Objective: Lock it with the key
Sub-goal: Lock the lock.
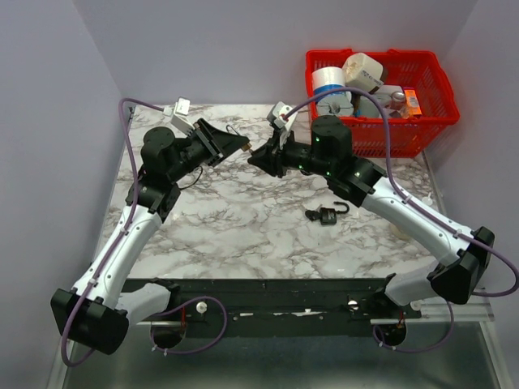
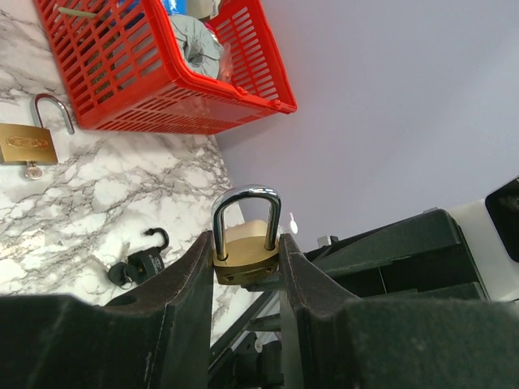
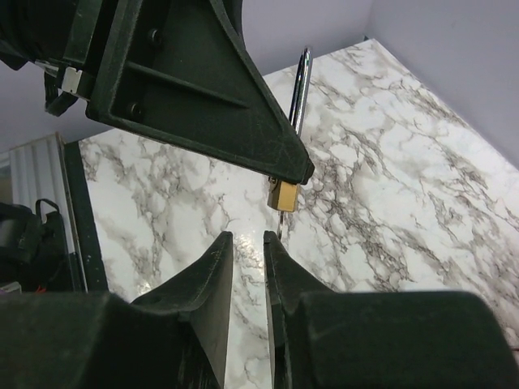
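The key bunch [image 1: 313, 215] lies on the marble table [image 1: 243, 235] beside the black padlock [image 1: 330, 213], five o'clock from my right gripper [image 1: 258, 154], its fingers narrowly apart and empty. My left gripper [image 1: 242, 148] clamps a brass padlock [image 2: 246, 245]. Best, I judge: grip the key already in the brass padlock, then turn it.

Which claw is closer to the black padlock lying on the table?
The right. The right gripper hovers beyond and left of the black padlock; the left gripper, clamped on a brass padlock, is farther off to the left.
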Robot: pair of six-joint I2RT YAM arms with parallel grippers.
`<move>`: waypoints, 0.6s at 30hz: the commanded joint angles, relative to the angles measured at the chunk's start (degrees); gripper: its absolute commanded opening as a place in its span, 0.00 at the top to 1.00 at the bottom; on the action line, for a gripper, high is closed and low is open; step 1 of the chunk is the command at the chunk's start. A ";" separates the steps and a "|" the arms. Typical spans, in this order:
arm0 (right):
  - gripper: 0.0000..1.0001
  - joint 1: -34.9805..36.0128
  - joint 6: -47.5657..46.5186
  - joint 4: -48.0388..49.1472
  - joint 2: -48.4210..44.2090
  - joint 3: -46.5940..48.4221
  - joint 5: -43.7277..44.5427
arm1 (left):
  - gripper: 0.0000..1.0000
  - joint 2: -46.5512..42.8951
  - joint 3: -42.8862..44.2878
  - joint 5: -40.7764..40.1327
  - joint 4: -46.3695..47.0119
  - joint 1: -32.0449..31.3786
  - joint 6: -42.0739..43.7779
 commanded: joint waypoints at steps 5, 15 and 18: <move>0.72 -0.07 -0.91 -2.41 2.33 3.18 4.15 | 1.00 -2.18 -1.29 2.42 0.12 0.06 0.01; 0.71 -0.07 -1.17 -3.11 3.47 3.54 6.79 | 1.00 -2.98 -2.26 2.15 -0.40 0.06 0.72; 0.71 -0.16 -1.70 -4.17 3.30 3.36 5.91 | 1.00 -3.06 -2.08 1.27 -1.62 0.24 0.98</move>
